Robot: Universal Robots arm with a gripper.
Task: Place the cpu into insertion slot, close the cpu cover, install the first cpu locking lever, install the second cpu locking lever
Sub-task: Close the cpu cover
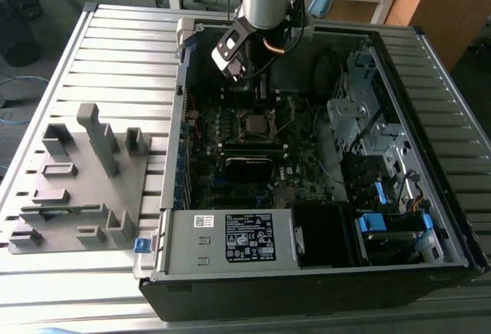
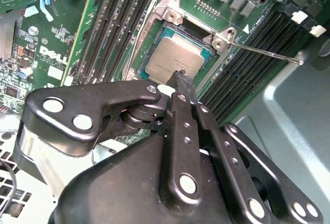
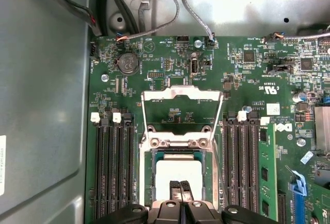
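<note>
In the first wrist view the cpu [image 3: 178, 173] is lying flat in the insertion slot [image 3: 178, 155]. Its dull silver-grey metal top is facing up and its edges are sitting square to the socket's black-and-silver rim. The chip is square, so no long axis is showing. The cpu cover [image 3: 181, 91], a thin silvery metal frame with an open middle, is standing swung open on its hinge at the slot's edge. It is pointing away from the chip toward the round coin battery [image 3: 128, 63], and green board is showing through its opening. The gripper [image 3: 180, 187] is hanging directly over the cpu with its two black fingertips pressed together and nothing between them. Whether the tips are touching the metal top cannot be told.

In the second wrist view the gripper [image 2: 178, 78], built of black linkage bars with bright rivets, is tapering to a point at one edge of the cpu [image 2: 172, 56]. A thin bright wire lever [image 2: 263, 53] is running straight out from the socket's corner, across the long black memory slots [image 2: 242, 77].

In the exterior view the dark green circuit board [image 1: 222, 130] is lying inside an open computer case [image 1: 307, 292] on a ribbed metal desk [image 1: 123, 50]. A grey moulded fixture [image 1: 84, 173] is sitting beside the case on the exterior view's left.
</note>
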